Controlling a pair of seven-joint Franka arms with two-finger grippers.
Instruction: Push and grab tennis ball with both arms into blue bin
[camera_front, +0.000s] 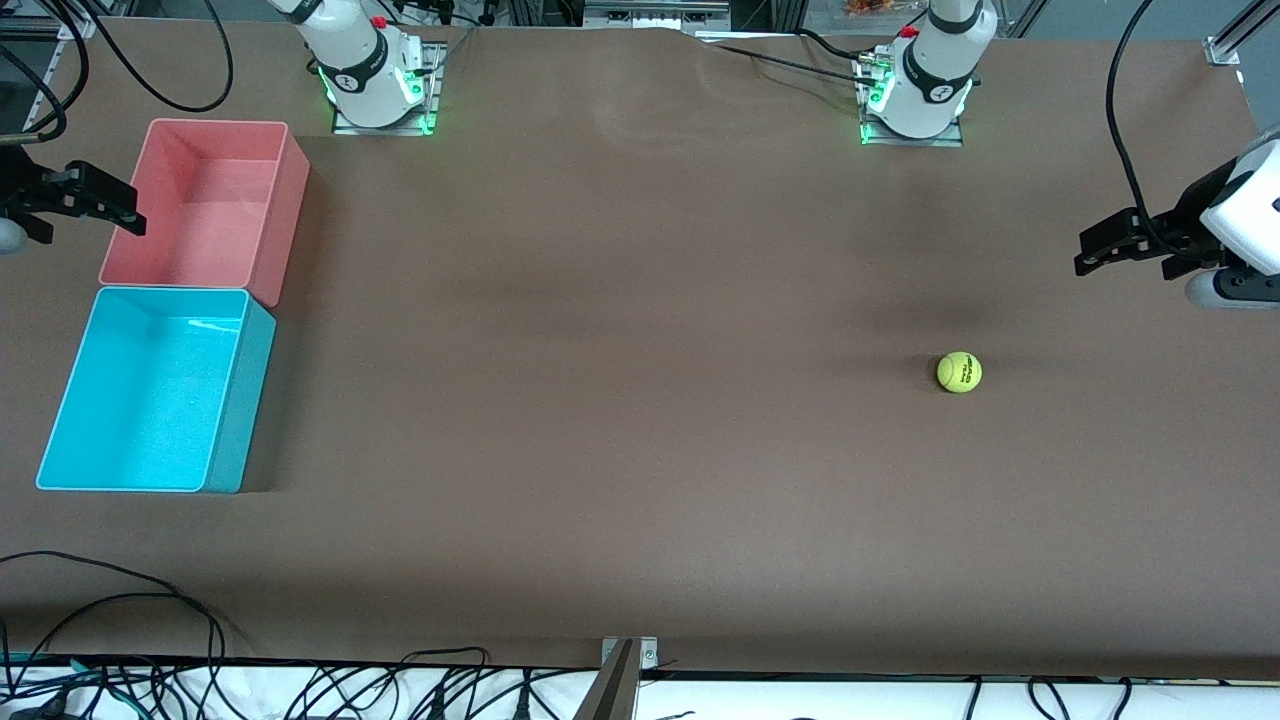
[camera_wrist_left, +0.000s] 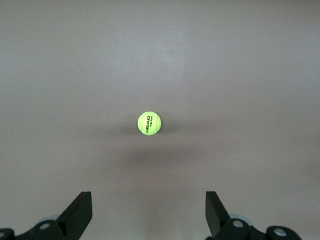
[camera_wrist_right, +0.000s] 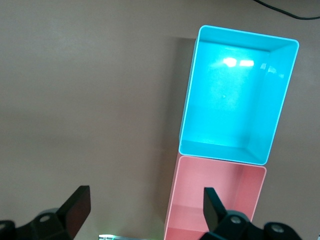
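Note:
The tennis ball (camera_front: 959, 372), yellow-green with dark lettering, lies on the brown table toward the left arm's end. The left wrist view shows the tennis ball (camera_wrist_left: 149, 123) ahead, well apart from the fingers. My left gripper (camera_front: 1082, 255) hangs open and empty in the air at that end of the table, as the left gripper (camera_wrist_left: 148, 197) shows in its wrist view. The blue bin (camera_front: 150, 390) stands empty at the right arm's end. My right gripper (camera_front: 92, 230) hovers open and empty by the pink bin's edge. From that right gripper (camera_wrist_right: 146, 196) the blue bin (camera_wrist_right: 235, 95) is in view.
A pink bin (camera_front: 200, 200) of the same shape touches the blue bin, farther from the front camera; the pink bin (camera_wrist_right: 215, 200) is also empty. Both arm bases (camera_front: 380, 90) (camera_front: 915, 100) stand at the table's back edge. Cables (camera_front: 150, 640) trail along the front edge.

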